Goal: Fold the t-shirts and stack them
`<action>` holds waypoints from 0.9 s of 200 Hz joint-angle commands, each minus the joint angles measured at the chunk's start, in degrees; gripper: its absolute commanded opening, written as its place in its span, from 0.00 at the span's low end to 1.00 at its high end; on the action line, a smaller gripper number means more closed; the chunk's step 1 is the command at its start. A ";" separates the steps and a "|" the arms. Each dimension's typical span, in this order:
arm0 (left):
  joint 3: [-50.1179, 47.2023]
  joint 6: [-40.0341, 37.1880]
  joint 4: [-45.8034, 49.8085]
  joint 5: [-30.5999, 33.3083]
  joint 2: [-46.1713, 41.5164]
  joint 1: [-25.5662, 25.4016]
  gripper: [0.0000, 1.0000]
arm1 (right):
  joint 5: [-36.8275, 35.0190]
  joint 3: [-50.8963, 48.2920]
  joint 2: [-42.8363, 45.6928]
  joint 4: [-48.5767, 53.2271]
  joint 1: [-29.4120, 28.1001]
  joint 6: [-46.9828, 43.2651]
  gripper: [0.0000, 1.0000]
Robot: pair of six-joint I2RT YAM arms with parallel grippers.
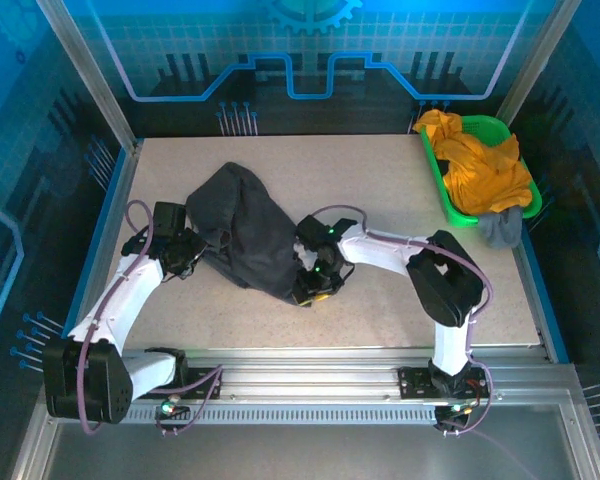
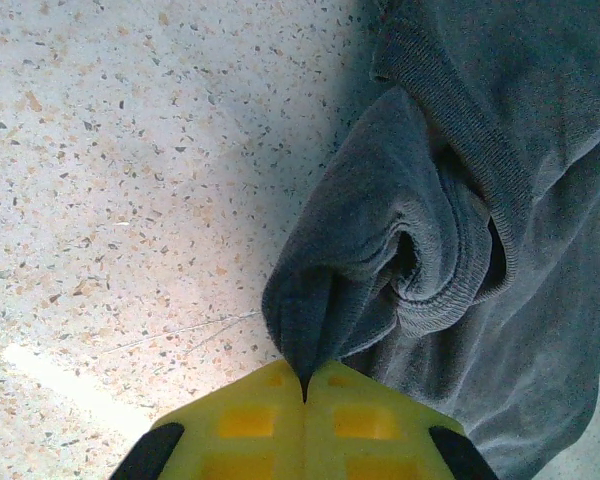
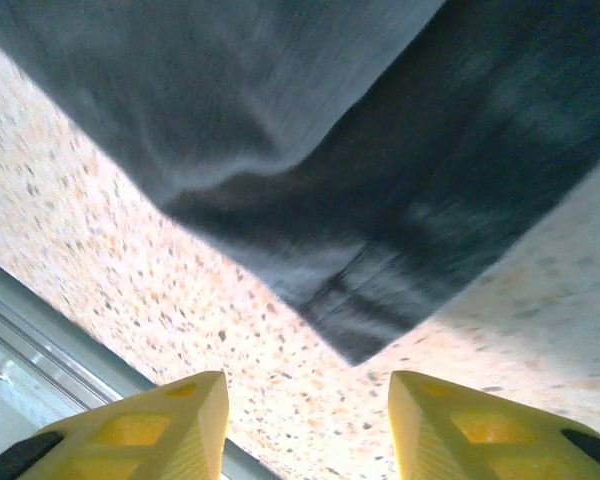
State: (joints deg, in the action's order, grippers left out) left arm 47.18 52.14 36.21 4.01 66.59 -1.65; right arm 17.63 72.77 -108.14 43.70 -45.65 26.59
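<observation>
Across most of the top view, a speckled table (image 1: 360, 170), bare enough to serve as folding ground. At centre-left of that frame, the dark charcoal t-shirt (image 1: 245, 235), bunched into a rumpled diagonal heap rather than spread flat. By judgement, early in the fold, with spreading needed first. At upper right, a green basket (image 1: 442, 190) against the table's edge, heaped with the mustard-orange t-shirt (image 1: 480, 170), and a lighter grey t-shirt (image 1: 502, 228) spilling over its lower corner: waiting stock, kept well apart from the work area.

At the heap's left edge, the left gripper (image 1: 192, 250). In the left wrist view, at bottom centre (image 2: 305, 385), yellow fingers clenched tight on a pinch of ribbed cloth, likely a sleeve or collar edge, gripped so as to pull that side outward.

At the heap's lower right end, the right gripper (image 1: 315, 283). In the right wrist view (image 3: 308, 400), fingers released and wide apart along the bottom edge, with a hemmed corner of the shirt just beyond them at frame centre, not yet between them. Probably lined up to take that corner for stretching the cloth flat.
</observation>
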 commanded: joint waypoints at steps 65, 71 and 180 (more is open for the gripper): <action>1.66 -3.05 2.60 -0.99 -1.09 0.55 0.00 | -6.34 1.57 -4.22 0.65 4.82 8.46 0.00; 1.97 -3.34 2.95 -0.74 -1.18 0.58 0.00 | -8.06 1.06 -2.51 1.11 6.68 8.81 0.00; 6.80 -8.85 9.80 8.94 -2.05 5.89 0.00 | -14.64 -0.75 8.73 10.93 38.85 3.04 0.00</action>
State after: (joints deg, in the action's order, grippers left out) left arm 51.53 46.30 41.65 7.92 66.26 0.95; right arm 4.58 70.48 -100.82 50.54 -10.87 30.52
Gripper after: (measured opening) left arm 0.052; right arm 0.066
